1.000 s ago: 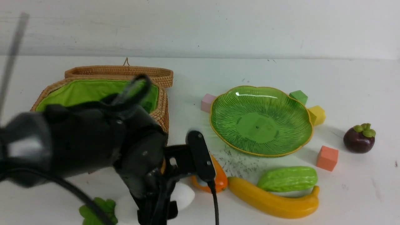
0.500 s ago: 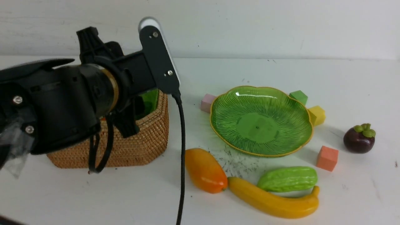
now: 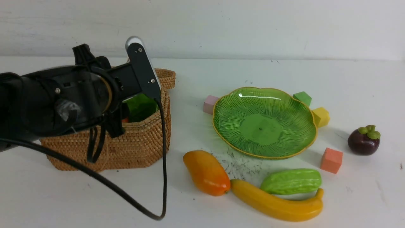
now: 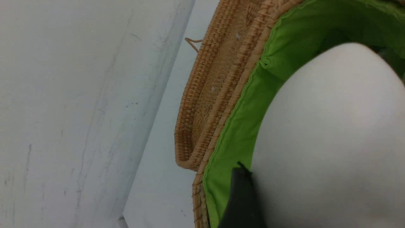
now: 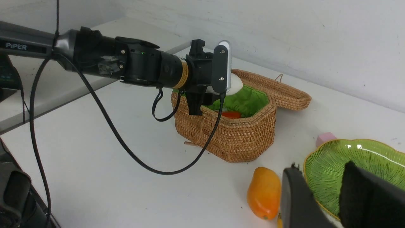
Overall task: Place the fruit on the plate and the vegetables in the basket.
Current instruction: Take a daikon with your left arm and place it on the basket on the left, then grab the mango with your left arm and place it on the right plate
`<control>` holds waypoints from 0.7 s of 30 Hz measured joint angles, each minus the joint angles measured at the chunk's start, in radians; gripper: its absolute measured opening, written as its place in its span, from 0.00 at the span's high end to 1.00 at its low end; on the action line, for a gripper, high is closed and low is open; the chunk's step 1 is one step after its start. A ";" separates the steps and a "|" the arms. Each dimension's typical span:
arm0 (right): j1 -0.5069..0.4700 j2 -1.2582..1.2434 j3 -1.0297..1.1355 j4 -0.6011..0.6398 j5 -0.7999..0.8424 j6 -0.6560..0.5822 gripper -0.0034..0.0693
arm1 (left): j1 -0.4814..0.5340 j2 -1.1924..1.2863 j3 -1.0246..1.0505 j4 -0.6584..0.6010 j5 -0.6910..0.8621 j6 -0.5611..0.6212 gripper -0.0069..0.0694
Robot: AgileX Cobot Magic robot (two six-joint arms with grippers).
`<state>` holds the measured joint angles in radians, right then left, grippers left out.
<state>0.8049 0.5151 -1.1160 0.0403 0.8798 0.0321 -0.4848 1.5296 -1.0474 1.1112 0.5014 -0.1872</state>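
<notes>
- At the left of the white table [image 3: 95, 202], the left gripper [image 5: 232, 86] hangs over the open basket [image 3: 139, 148], clamped on the white radish [image 4: 329, 142]; one dark finger [image 4: 240, 196] presses against its side.
- Inside the green lining a sliver of the orange carrot [image 5: 231, 114] shows; the woven lid [image 3: 164, 77] lies flat behind the basket.
- Just right of the basket, the mango [image 3: 207, 172] lies on the table, its tip touching the banana [image 3: 278, 202].
- The green gourd [image 3: 291, 181] rests against the banana's far side.
- Behind these three sits the green plate [image 3: 264, 126], with nothing on it.
- Around the plate stand a pink cube [image 3: 209, 104], a green cube [image 3: 302, 97], a yellow cube [image 3: 321, 116] and an orange cube [image 3: 331, 160].
- At the far right the mangosteen [image 3: 364, 141] stands alone, well apart from the plate.
- The right gripper [image 5: 321, 172], seen only from its own wrist, is held high off the table, jaws partly apart and holding nothing.
</notes>
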 joint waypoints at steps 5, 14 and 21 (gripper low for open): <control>0.000 0.000 0.000 0.002 0.013 0.000 0.65 | 0.000 0.004 0.000 0.000 -0.002 -0.025 0.26; 0.000 0.000 0.000 0.002 0.026 0.000 0.65 | 0.000 0.004 0.000 0.002 -0.003 -0.092 0.12; 0.000 0.000 0.000 0.006 0.026 0.000 0.65 | 0.000 0.004 0.000 0.005 -0.003 -0.094 0.13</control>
<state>0.8049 0.5151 -1.1160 0.0460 0.9062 0.0321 -0.4848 1.5340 -1.0474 1.1162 0.4983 -0.2814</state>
